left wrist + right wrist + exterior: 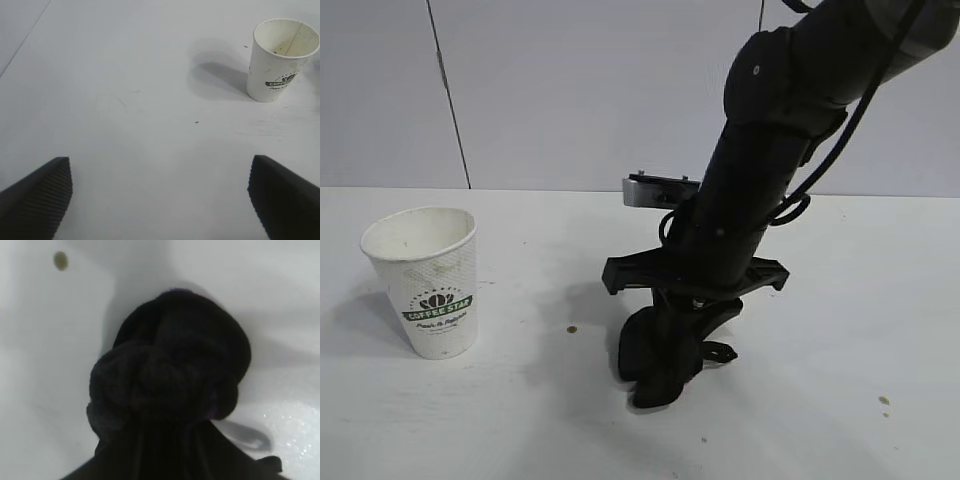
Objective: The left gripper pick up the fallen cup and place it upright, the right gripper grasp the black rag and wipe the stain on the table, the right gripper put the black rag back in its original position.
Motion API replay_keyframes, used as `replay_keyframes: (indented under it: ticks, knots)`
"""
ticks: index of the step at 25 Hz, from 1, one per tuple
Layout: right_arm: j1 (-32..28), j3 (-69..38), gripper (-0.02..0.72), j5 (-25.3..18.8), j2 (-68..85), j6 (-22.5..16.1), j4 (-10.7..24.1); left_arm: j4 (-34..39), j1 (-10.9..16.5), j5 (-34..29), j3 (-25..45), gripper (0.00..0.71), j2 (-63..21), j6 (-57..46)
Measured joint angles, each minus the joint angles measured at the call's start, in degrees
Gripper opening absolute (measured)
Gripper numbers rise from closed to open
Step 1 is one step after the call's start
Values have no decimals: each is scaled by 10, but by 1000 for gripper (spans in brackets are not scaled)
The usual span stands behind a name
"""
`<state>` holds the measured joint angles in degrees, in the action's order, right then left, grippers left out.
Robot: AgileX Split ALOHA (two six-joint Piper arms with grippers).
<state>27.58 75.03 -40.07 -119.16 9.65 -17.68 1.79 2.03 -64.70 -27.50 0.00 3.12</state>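
Standing upright at the tabletop (840,300) left, paper cup (428,282); left end effector (160,200) spread wide over bare surface; right end effector (665,385) clamped on black rag (642,352) mid-table, open room all round.

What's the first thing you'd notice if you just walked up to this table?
The big black right gripper in the middle, pressing a black rag down onto the white table. Next, the cup standing upright at the exterior view's left. A small brown dot sits between them.
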Motion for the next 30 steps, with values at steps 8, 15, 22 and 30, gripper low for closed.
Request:
replay_keyframes:
  ticks: [8,15,22,30]
  knots:
    - [0,0,122,-5,10,-76,94,0,0,0,0,686,0,0]
    - [0,28,427,-25,18,-82,102,0,0,0,0,686,0,0]
    - [-2,34,527,-50,19,-85,106,0,0,0,0,686,0,0]
    - [-92,34,534,-77,71,-114,163,0,0,0,0,686,0,0]
